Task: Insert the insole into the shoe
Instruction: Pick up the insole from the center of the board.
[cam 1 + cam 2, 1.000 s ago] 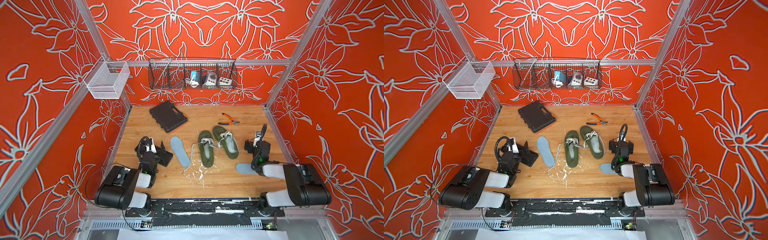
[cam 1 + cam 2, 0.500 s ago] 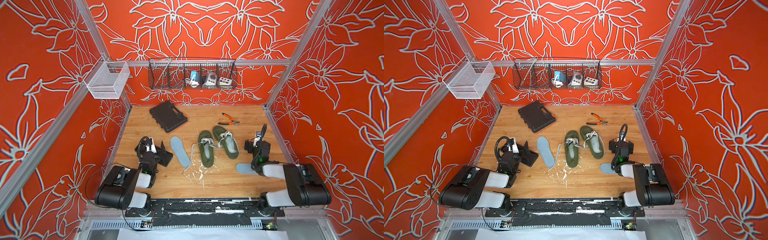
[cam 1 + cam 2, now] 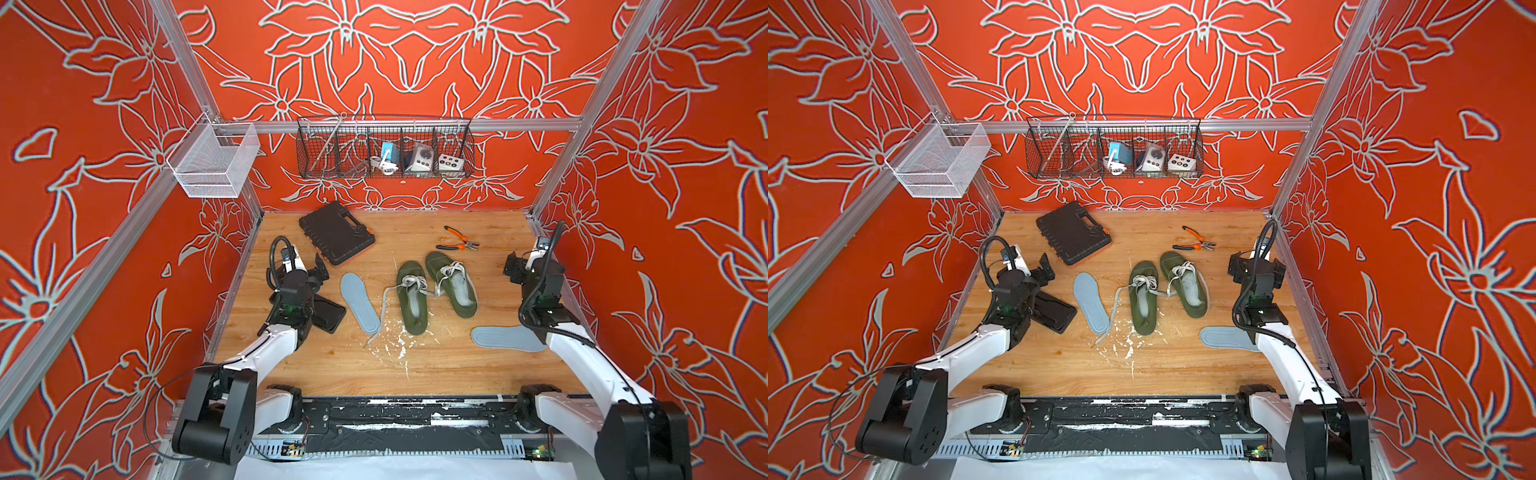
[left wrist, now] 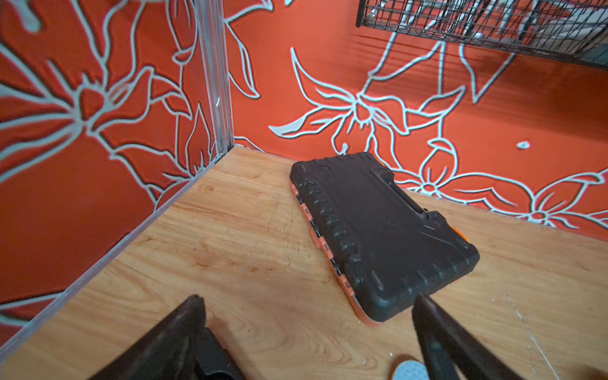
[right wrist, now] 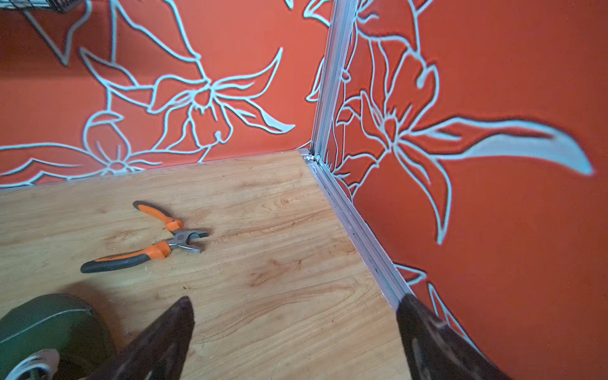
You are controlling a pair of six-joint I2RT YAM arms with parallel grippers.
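Observation:
Two green shoes with white laces lie side by side mid-table, one point(image 3: 411, 299) nearer and one point(image 3: 451, 282) farther right. A grey-blue insole point(image 3: 359, 302) lies flat just left of them. Another insole point(image 3: 505, 338) lies at the front right, partly under my right arm. My left gripper point(image 3: 308, 271) sits open and empty by the left wall, facing the tool case; the left wrist view shows it point(image 4: 307, 297) over bare wood with the insole's tip point(image 4: 406, 370) beside one finger. My right gripper point(image 5: 296, 297) is open and empty by the right wall, a shoe toe point(image 5: 49, 322) beside it.
A black tool case point(image 3: 336, 239) with orange trim lies at the back left. Orange-handled pliers point(image 3: 459, 244) lie at the back right. A flat black object point(image 3: 330, 313) rests beside my left arm. White paint flecks point(image 3: 399, 345) mark the wood. Wire baskets point(image 3: 384, 147) hang on the walls.

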